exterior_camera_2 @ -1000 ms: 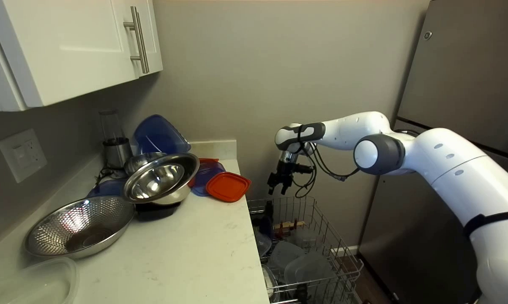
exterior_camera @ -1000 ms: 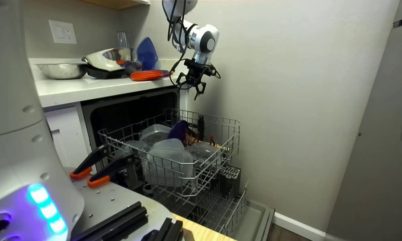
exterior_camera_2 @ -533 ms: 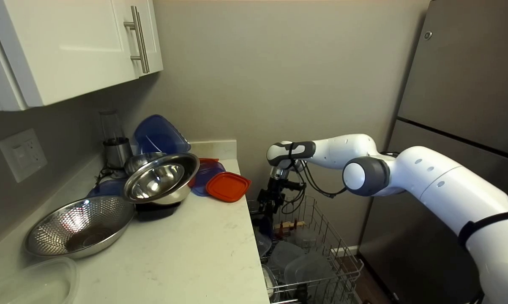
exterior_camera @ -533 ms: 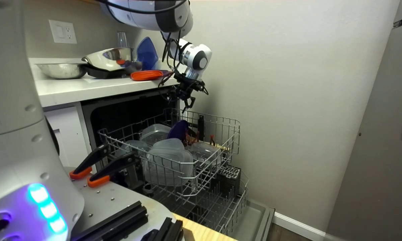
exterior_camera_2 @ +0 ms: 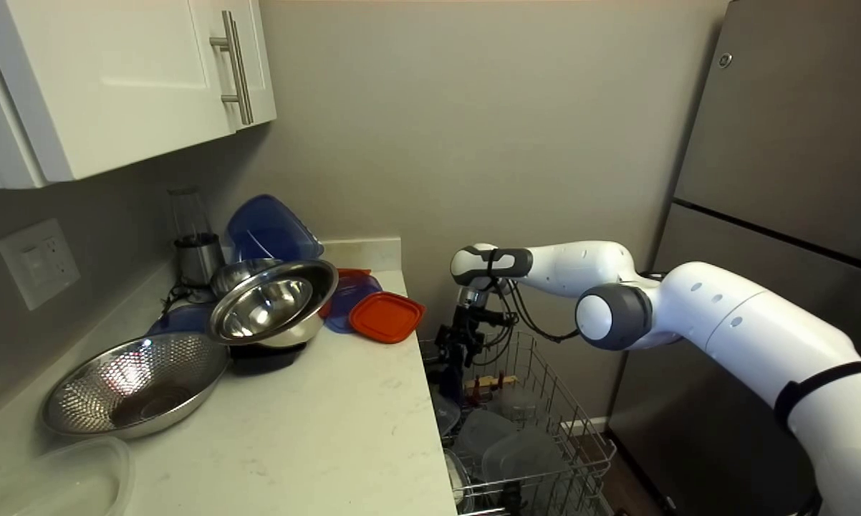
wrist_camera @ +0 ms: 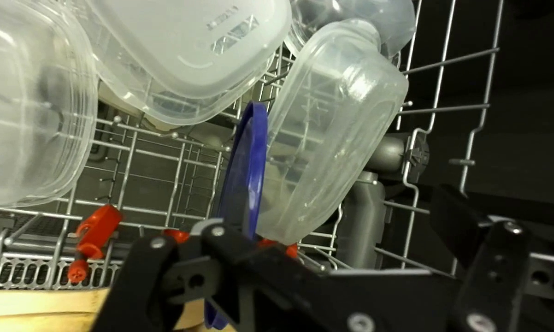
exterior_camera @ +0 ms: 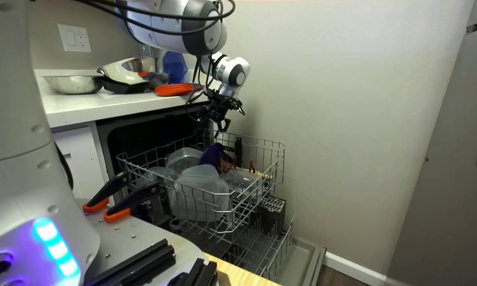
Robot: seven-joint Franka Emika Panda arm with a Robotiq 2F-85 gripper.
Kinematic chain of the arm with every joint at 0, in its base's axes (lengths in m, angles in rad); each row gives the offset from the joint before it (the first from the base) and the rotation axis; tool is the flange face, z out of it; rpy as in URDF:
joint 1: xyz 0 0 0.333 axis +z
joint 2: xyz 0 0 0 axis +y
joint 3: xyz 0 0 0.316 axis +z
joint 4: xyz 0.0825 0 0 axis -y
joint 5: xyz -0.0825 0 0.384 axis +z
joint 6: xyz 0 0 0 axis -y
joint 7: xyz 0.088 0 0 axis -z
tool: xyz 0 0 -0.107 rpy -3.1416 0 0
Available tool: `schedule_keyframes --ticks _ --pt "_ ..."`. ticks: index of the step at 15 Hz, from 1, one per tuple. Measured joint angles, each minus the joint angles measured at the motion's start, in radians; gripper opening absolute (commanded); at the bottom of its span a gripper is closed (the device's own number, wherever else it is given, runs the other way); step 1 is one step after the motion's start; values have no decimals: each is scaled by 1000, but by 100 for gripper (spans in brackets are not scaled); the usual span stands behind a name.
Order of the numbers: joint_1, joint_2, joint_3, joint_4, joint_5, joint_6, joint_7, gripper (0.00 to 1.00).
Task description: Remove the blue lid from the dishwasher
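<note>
1. Dishwasher (exterior_camera: 151, 137): same as a second ago, nothing in it looks moved.
2. Arm (exterior_camera_2: 753, 315): dropped and swung toward the counter (exterior_camera_2: 359, 423), mostly a half second back, little shift since. Reads as lining up a pick.
3. Pincer (exterior_camera: 209, 127): came down too, now near the top of the upper rack (exterior_camera: 222, 194). Wide, fingers (wrist_camera: 493, 263) well apart, holding nothing.
4. Blue lid (wrist_camera: 251, 170): unmoved, on edge in upper rack beside one of the clear tubs (wrist_camera: 332, 129), partly behind the pincer in wrist view. Removal not done; pincer probably must go lower and centre before squeezing.
5. Count, racks: two, upper plus lower rack (exterior_camera: 268, 248).
6. Count, counter: one colander (exterior_camera_2: 137, 390); steel bowls (exterior_camera_2: 273, 304) at least two, stacked.
7. Count, clear tubs: at least four in wrist view; overlapping, exact number unclear.
8. Count, orange-tipped clamps (exterior_camera: 133, 202): two.
9. Count, blue lid in rack: one.
</note>
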Motion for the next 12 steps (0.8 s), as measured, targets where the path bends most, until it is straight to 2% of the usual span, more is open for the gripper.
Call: schedule_keyframes --ticks 5,12 --pt "7 57 -39 51 -3 27 46 100" --pt "10 90 -47 69 -3 116 65 100"
